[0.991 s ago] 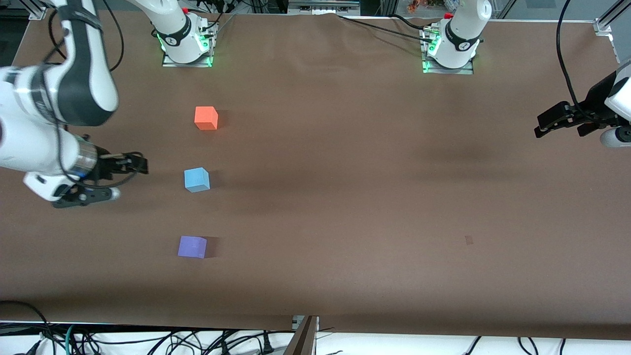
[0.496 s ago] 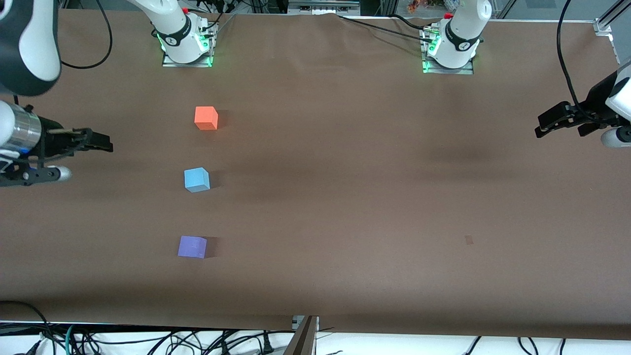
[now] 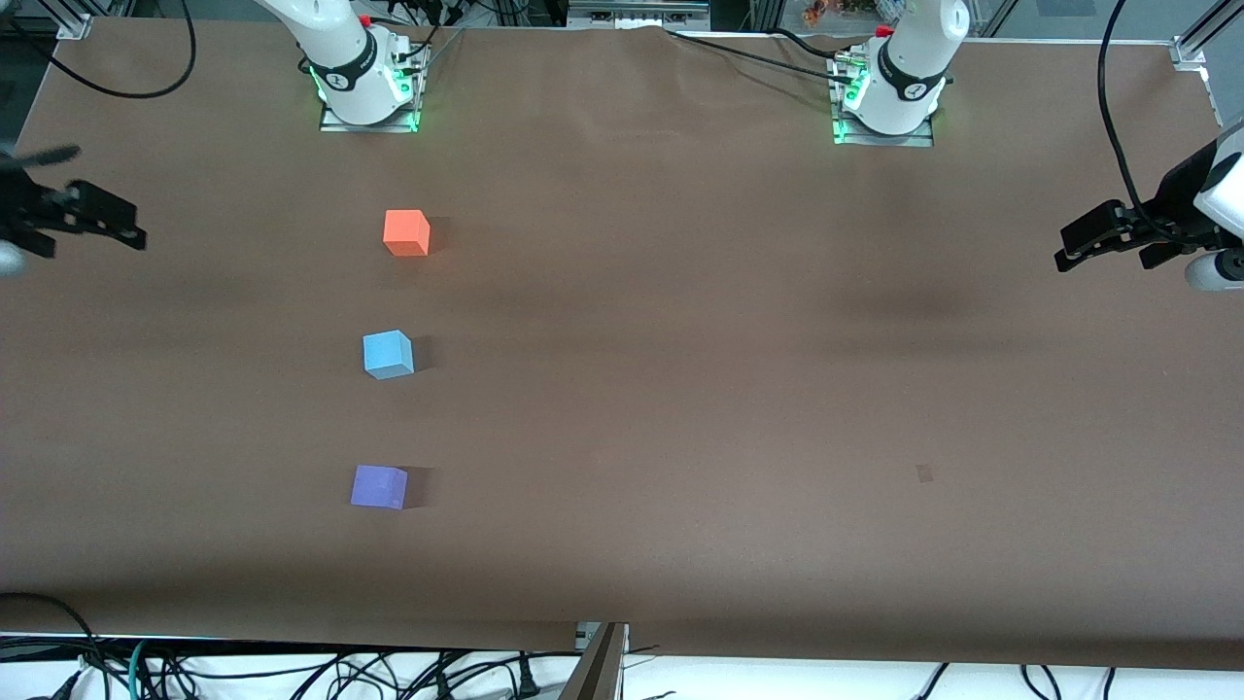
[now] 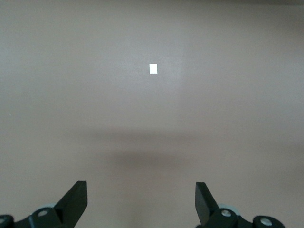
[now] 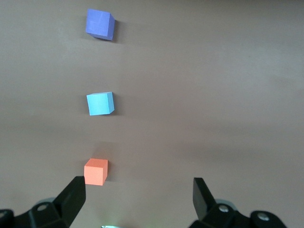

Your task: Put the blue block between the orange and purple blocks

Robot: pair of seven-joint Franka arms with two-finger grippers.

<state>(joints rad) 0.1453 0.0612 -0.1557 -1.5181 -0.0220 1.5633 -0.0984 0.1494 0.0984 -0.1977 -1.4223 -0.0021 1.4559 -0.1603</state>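
Observation:
The sky-blue block [image 3: 388, 354] sits on the brown table between the orange block [image 3: 406, 233], farther from the front camera, and the purple block [image 3: 378, 486], nearer to it. All three stand in a row toward the right arm's end. The right wrist view shows the purple block [image 5: 99, 24], the blue block [image 5: 99, 103] and the orange block [image 5: 96, 171]. My right gripper [image 3: 92, 226] is open and empty, up over the table's edge at the right arm's end. My left gripper [image 3: 1103, 236] is open and empty, waiting over the left arm's end.
The two arm bases [image 3: 364, 83] [image 3: 889, 92] stand at the table's edge farthest from the front camera. A small pale mark [image 3: 924, 473] lies on the table toward the left arm's end; it also shows in the left wrist view [image 4: 153, 68].
My right gripper has drawn away from the blue block toward the table's edge at the right arm's end and risen. The blocks and the left arm have not moved.

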